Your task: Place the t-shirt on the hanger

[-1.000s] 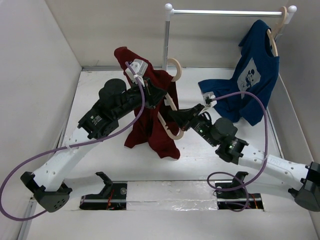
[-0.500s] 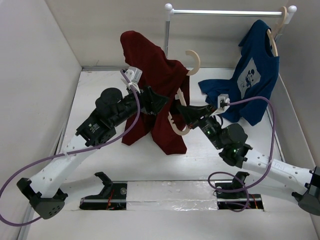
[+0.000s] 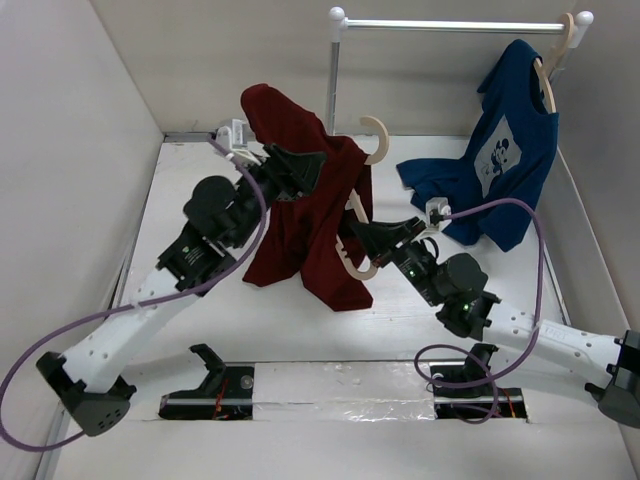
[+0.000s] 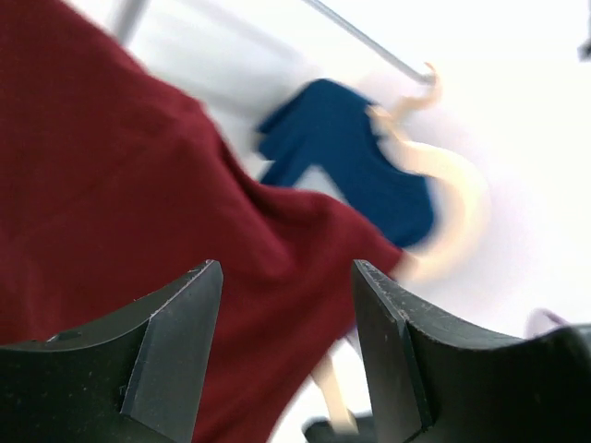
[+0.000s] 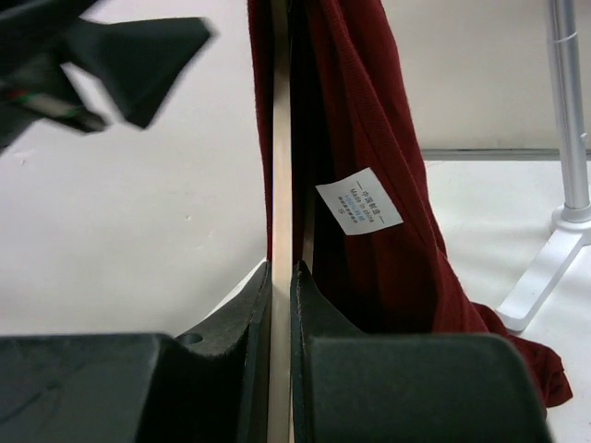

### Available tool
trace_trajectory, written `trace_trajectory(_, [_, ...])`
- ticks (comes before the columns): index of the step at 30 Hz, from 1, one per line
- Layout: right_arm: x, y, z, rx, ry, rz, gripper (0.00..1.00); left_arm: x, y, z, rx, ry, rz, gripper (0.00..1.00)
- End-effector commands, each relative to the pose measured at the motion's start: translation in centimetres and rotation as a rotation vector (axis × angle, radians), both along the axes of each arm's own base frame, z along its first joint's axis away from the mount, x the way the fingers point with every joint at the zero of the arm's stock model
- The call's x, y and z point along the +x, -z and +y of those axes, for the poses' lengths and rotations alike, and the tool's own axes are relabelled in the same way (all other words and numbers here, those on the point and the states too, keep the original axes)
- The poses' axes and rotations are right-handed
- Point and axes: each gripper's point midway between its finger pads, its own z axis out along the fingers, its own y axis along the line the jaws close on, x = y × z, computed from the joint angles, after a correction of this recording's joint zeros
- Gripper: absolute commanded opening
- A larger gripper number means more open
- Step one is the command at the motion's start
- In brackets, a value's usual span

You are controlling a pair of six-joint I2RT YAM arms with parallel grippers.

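The maroon t-shirt (image 3: pixel 300 230) hangs draped over the pale wooden hanger (image 3: pixel 378 135), whose hook sticks out at the upper right of the cloth. My right gripper (image 3: pixel 365 233) is shut on the hanger's lower arm; in the right wrist view the thin wooden edge (image 5: pixel 281 185) runs up from between the closed jaws (image 5: pixel 282 269), with the t-shirt (image 5: pixel 369 120) and its white label beside it. My left gripper (image 3: pixel 316 166) stands open at the shirt's upper left. In the left wrist view the fingers (image 4: pixel 286 269) are apart, and the t-shirt (image 4: pixel 120 185) lies beyond them.
A navy blue t-shirt (image 3: pixel 510 150) hangs on a second wooden hanger from the white rail (image 3: pixel 450 25) at the back right. The rail's upright pole (image 3: pixel 334 80) stands just behind the maroon shirt. White walls close in the left, back and right sides.
My left gripper has opened and let go of the t-shirt, then drawn back up and to the left. The right gripper has lifted the hanger slightly, still holding it.
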Motion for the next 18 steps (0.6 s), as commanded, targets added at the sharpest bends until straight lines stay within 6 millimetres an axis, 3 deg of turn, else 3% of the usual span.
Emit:
trace_trajectory(1, [-1.1, -4.6, -1.4, 0.121, 0.019, -0.094, 0.0, 3.2, -0.9, 0.7, 0.004, -0.156, -0.001, 0.54])
trace_trajectory(6, [-1.2, -4.5, -1.9, 0.119, 0.031, -0.092, 0.0, 5.5, -1.2, 3.8, 0.078, -0.379, -0.003, 0.54])
trace_trajectory(11, [-1.4, -4.5, -3.0, 0.129, 0.048, -0.081, 0.0, 5.5, -1.8, 6.1, 0.068, -0.452, -0.019, 0.55])
trace_trajectory(15, [-1.0, -4.5, -3.9, 0.102, 0.088, -0.066, 0.0, 5.9, 0.1, 7.9, 0.05, -0.451, 0.01, 0.58])
trace_trajectory(16, [-1.2, -4.6, -3.9, 0.099, 0.077, -0.066, 0.0, 6.5, 0.6, 9.2, 0.047, -0.475, 0.02, 0.58])
trace_trajectory(18, [-1.8, -5.1, -4.0, 0.104, 0.051, -0.084, 0.0, 7.0, 1.9, 9.4, 0.035, -0.437, 0.039, 0.59])
